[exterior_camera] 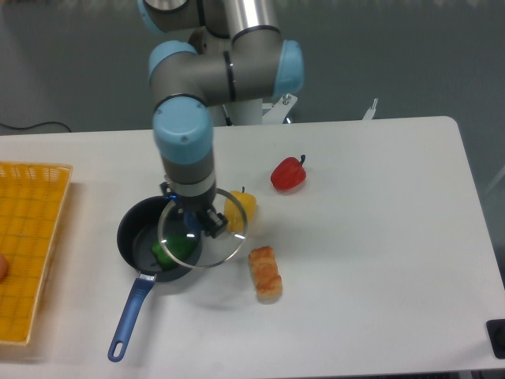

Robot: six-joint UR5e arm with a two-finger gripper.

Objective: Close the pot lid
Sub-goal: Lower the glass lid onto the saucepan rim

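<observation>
Just right of the end effector, a yellow pepper [240, 210], partly behind glass; farther right and up, a red pepper [287, 174]. Below right, an orange pastry-like piece [266, 273]. Far left, a yellow basket [31, 237] at the table [379, 237] edge.
</observation>
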